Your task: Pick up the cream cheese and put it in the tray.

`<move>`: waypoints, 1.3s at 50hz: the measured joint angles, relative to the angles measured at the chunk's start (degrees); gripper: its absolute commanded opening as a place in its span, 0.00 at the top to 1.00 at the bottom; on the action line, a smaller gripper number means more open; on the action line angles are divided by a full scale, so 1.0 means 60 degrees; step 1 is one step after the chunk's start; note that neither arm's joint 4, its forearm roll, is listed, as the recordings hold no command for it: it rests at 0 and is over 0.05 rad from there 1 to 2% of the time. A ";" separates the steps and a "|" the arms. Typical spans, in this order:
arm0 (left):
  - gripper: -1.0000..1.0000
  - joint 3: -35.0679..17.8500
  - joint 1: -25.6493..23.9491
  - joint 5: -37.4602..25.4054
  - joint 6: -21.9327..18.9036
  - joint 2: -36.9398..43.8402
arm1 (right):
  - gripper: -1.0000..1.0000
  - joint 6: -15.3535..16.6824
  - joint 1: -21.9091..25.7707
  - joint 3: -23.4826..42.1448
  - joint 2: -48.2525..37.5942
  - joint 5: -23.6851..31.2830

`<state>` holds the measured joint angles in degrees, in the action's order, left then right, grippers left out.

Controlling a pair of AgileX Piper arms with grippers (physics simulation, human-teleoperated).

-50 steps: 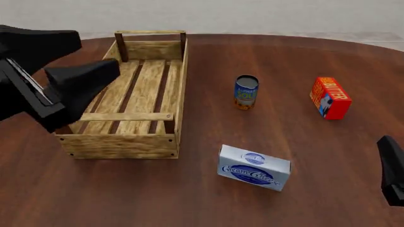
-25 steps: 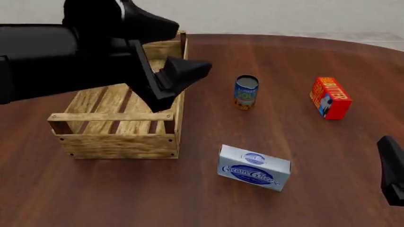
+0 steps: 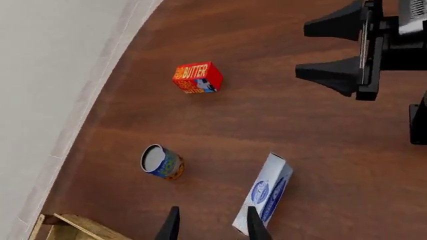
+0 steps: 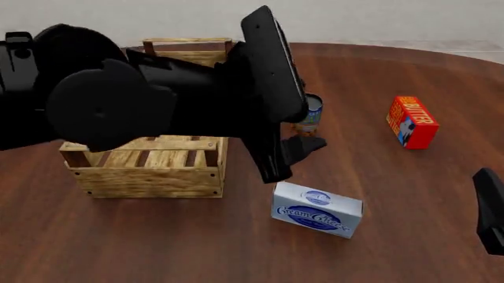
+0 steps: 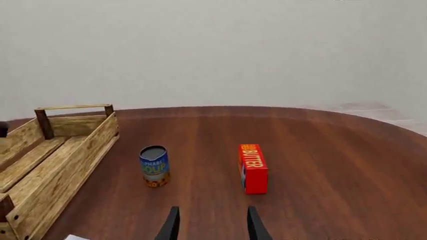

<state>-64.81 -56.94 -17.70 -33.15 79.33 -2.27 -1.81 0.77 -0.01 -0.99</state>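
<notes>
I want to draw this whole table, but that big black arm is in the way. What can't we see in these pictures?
- Tray: front view, the left arm covers most of it; left wrist view shows only a corner.
- Can: front view, partly behind that arm.
- Right gripper: front view, cut off by the edge.
- Cream cheese: right wrist view, only a sliver at the bottom edge.

Front view: left arm [image 4: 157,100] hides most of the tray [image 4: 141,177] and part of the can [image 4: 313,115]. Right gripper [image 4: 492,209] cut off at frame edge, jaws unreadable there. Right wrist view: cream cheese [image 5: 77,237] only a corner sliver.
</notes>
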 measured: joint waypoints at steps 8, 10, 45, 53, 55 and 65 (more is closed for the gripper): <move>0.00 -0.0156 -0.0197 -0.0189 -0.0646 0.0724 | 0.00 -0.0013 0.0096 -0.0022 0.0000 -0.0033; 0.00 -0.0182 -0.0229 -0.0244 -0.0783 0.0896 | 0.00 -0.0018 0.0106 -0.0026 0.0000 -0.0034; 0.00 -0.0255 -0.0080 -0.0300 -0.2640 0.2448 | 0.00 -0.0054 0.0233 -0.0057 0.0000 -0.0039; 0.00 -0.0209 -0.0039 -0.0346 -0.2819 0.2716 | 0.00 -0.0087 0.0258 -0.0079 0.0000 -0.0049; 0.00 -0.0212 -0.0017 -0.0333 -0.2853 0.2797 | 0.00 -0.0093 0.0260 -0.0080 0.0000 -0.0049; 0.00 -0.0191 0.0046 -0.0172 -0.2968 0.3192 | 0.00 -0.0125 0.0260 -0.0082 0.0000 -0.0047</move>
<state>-65.95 -56.66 -18.74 -50.96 98.48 -3.02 -0.25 0.28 -0.01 -1.27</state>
